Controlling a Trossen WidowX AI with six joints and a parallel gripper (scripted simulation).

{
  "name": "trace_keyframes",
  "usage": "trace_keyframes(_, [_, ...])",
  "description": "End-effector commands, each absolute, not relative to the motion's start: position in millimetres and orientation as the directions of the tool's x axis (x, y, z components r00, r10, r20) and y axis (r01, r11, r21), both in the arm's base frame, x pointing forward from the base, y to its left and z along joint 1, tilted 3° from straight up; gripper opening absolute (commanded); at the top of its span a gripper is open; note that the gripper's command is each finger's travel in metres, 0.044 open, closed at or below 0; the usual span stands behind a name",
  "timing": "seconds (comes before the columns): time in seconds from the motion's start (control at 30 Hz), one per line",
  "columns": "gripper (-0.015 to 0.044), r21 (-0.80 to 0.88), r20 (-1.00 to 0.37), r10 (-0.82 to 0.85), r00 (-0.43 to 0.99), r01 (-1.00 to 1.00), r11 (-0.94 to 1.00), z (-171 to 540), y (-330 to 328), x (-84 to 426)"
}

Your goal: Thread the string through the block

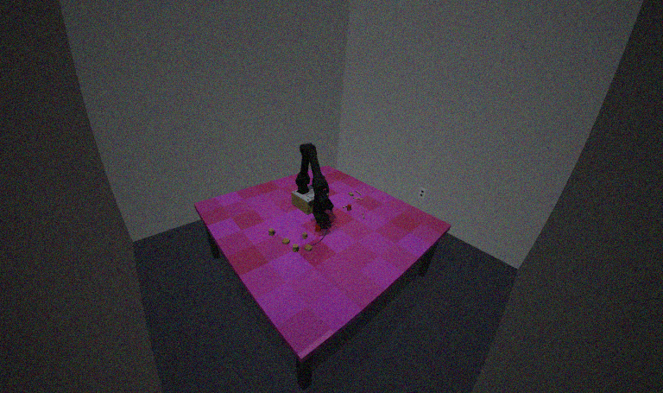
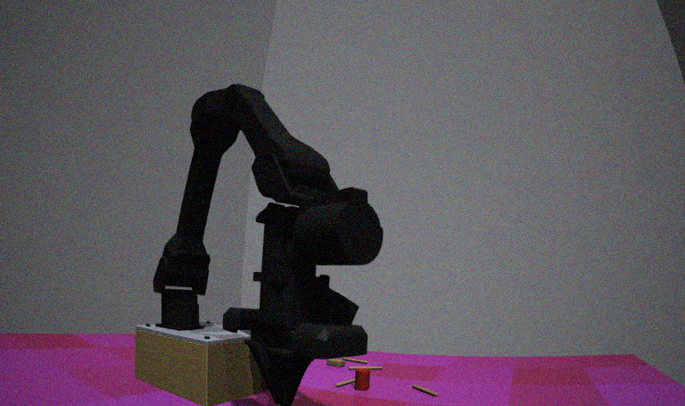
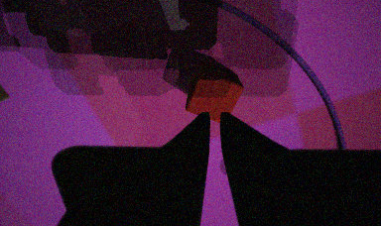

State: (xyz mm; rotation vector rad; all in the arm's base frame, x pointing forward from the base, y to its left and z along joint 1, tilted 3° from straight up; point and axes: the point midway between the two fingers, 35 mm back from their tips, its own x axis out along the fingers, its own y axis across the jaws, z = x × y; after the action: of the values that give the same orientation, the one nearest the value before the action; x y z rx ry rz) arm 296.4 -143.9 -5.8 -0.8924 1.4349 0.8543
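- The pink checked table (image 1: 342,291) (image 2: 480,381) (image 3: 30,132) stood in a dim, grey-walled room, leaving the small things hard to read.
- The pincer (image 1: 321,225) (image 2: 284,399) (image 3: 215,116) pointed down low over the table, its fingers nearly together with a thin gap between the tips. I could not tell whether they had clamped on the stick.
- The stick on the string could not be made out. It was perhaps hidden by a finger, since so low and narrow a posture suited a pickup.
- The orange-red block (image 1: 318,228) (image 3: 215,94) sat just beyond the fingertips in the wrist view, probably the one to be threaded, though no hole showed. Being so near, it could have been nudged by a sideways move.
- The string (image 1: 321,238) (image 3: 305,67) curved around one side of the block, its slack probably leaving room to lift the stick.
- Farther off, a red cylinder (image 1: 349,206) (image 2: 362,379) stood upright among loose sticks (image 1: 359,199) (image 2: 424,391), likely decoys.
- The arm's base box (image 1: 302,203) (image 2: 171,364) stood behind the pincer, giving it reach over the work.
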Motion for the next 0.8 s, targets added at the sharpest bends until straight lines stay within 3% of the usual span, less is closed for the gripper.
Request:
trace_keyframes(0.0, [0.0105,0.003,-0.999,-0.043,-0.024,-0.898,0.439,-5.8,-143.9,296.4])
trace_keyframes(0.17, [0.0236,0.003,-0.999,-0.043,-0.024,-0.898,0.439,-5.8,-143.9,296.4])
trace_keyframes(0.23, [0.0240,0.003,-0.999,-0.043,-0.024,-0.898,0.439,-5.8,-143.9,296.4])
trace_keyframes(0.53, [0.0004,0.003,-0.999,-0.043,-0.024,-0.898,0.439,-5.8,-143.9,296.4])
trace_keyframes(0.77, [0.0000,0.003,-0.999,-0.043,-0.024,-0.898,0.439,-5.8,-143.9,296.4])
